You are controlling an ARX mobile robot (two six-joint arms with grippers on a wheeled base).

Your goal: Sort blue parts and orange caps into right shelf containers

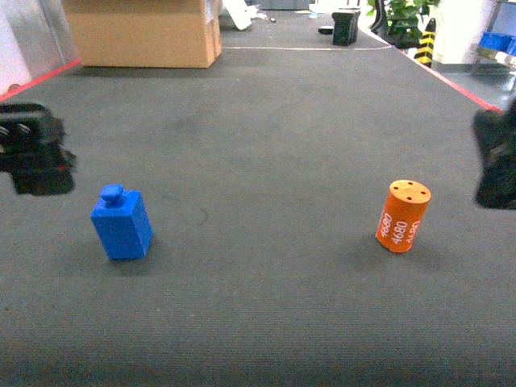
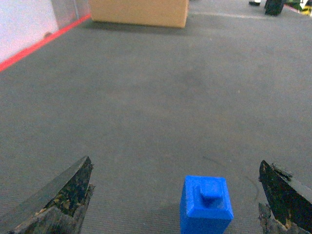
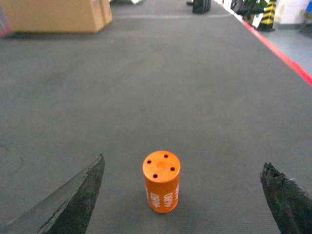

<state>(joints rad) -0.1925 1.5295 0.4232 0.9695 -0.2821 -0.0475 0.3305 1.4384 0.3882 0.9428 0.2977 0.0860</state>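
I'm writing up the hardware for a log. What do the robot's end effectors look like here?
Both are black. The left end effector has wedge-shaped fingers tapering to points, their surface scuffed with tan flecks. The right end effector has matching dark pointed fingers with a rough texture. The head view shows only blurred black bulks; no cables discernible.

One orange cylinder [image 1: 403,216] stands on the grey floor [image 1: 266,161], and one blue block [image 1: 122,222] with a knob on top stands there too. One cardboard box [image 1: 145,31] sits at the far end. Two robot hands show, the left hand [image 1: 28,149] and the right hand [image 1: 496,161].
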